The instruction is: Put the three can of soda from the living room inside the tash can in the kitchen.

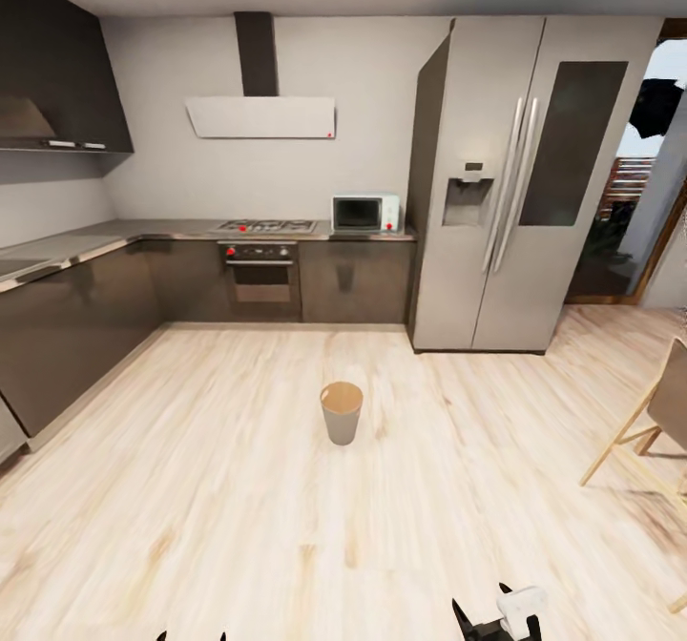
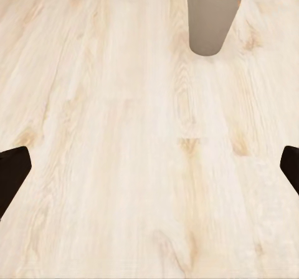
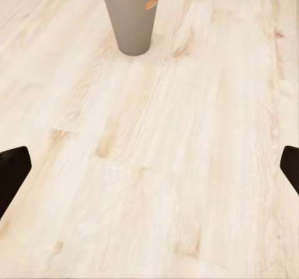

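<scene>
Across the kitchen's light wood floor (image 1: 191, 488), dark cabinets (image 1: 76, 317) run along the left wall and round the corner under a grey bench (image 1: 67, 245), with a gas hob (image 1: 265, 227) above an oven (image 1: 260, 277), a pale microwave (image 1: 364, 213) beside it, and a white hood (image 1: 260, 117) on the wall above. To the right stands a large steel fridge (image 1: 520, 183), and a wooden chair (image 1: 658, 422) shows at the right edge. Out on the open floor, well apart from the cabinets and the fridge, stands the bin (image 1: 341, 412), upright, its long axis vertical and its brown mouth facing up, tapering toward its base; a slot cut-out shows near the rim in the right wrist view (image 3: 131, 14). The left hand (image 2: 149, 173) is spread wide, its dark fingers (image 2: 12, 173) at opposite edges of its wrist view, nothing between them but bare floor. The right hand (image 3: 149, 173) is spread just as wide, its fingers (image 3: 12, 173) gripping nothing, with the bin ahead of it.
</scene>
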